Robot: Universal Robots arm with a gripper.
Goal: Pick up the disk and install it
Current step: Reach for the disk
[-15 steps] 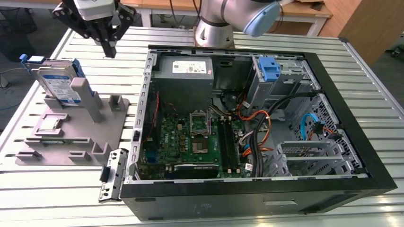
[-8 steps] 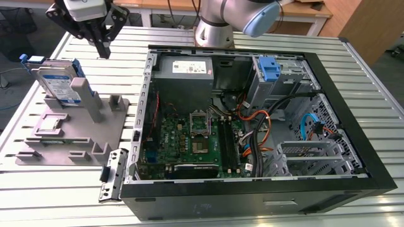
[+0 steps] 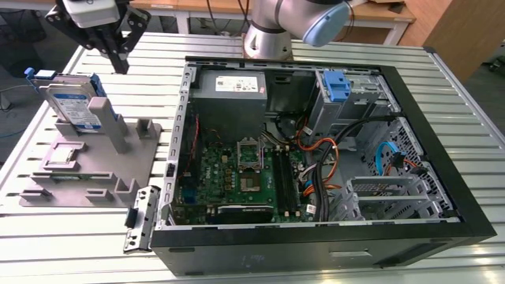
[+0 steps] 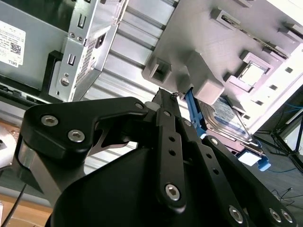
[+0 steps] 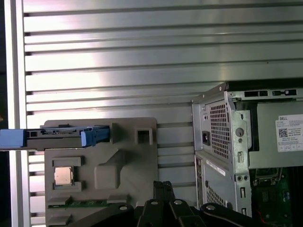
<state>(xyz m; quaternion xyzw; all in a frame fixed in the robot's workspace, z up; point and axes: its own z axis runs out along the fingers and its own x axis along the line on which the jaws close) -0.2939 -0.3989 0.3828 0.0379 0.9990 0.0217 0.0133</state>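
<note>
Disk (image 3: pixel 73 103) stands on edge in a slot at the end of the grey stand (image 3: pixel 87 171) farthest from the exterior camera. It has blue rails along its edges and a tall post (image 3: pixel 106 121) of the stand just beside it. It is not yet lifted. Gripper (image 3: pixel 120 64) hangs above that same end of the stand, apart from the disk and touching nothing; its fingers are drawn together and empty. Open computer case (image 3: pixel 316 254) lies beside the stand, on the exterior view's right of it, both on the slatted table (image 3: pixel 47 248). Step in hand, as judged: approach for the pick. To do it well, the fingers should part wider than the disk's thickness before any descent and close across its two flat faces, centred along the top edge. They should grip bare metal rather than the plastic rails. Wrist should be squared to the slot and kept off the post; a tilted grip would likely bind the rails in the stand.
</note>
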